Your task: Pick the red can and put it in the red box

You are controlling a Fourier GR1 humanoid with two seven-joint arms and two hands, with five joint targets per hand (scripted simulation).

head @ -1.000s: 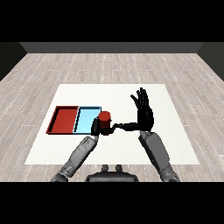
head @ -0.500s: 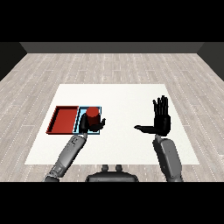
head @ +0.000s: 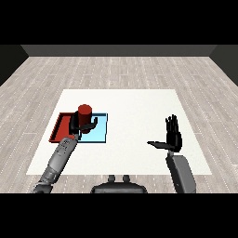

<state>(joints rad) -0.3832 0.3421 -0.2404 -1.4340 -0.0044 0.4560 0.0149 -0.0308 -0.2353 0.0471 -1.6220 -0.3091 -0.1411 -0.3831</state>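
The red can [head: 84, 113] is held upright in my left hand [head: 79, 126], whose fingers curl round its lower part. It hangs over the seam between the red tray [head: 60, 128] and the light blue tray [head: 99, 130], which lie side by side at the table's left. Only the right part of the red tray is hidden behind my left hand and forearm. My right hand [head: 173, 137] is raised at the right of the table, fingers straight and thumb spread, holding nothing and far from the can.
The white table [head: 135, 107] sits on a grey wood-plank floor. Both trays lie near the table's left front part.
My left hand has carried the red can leftward, from beside the blue tray to over the trays' seam. My right hand has drawn away to the right and lower.
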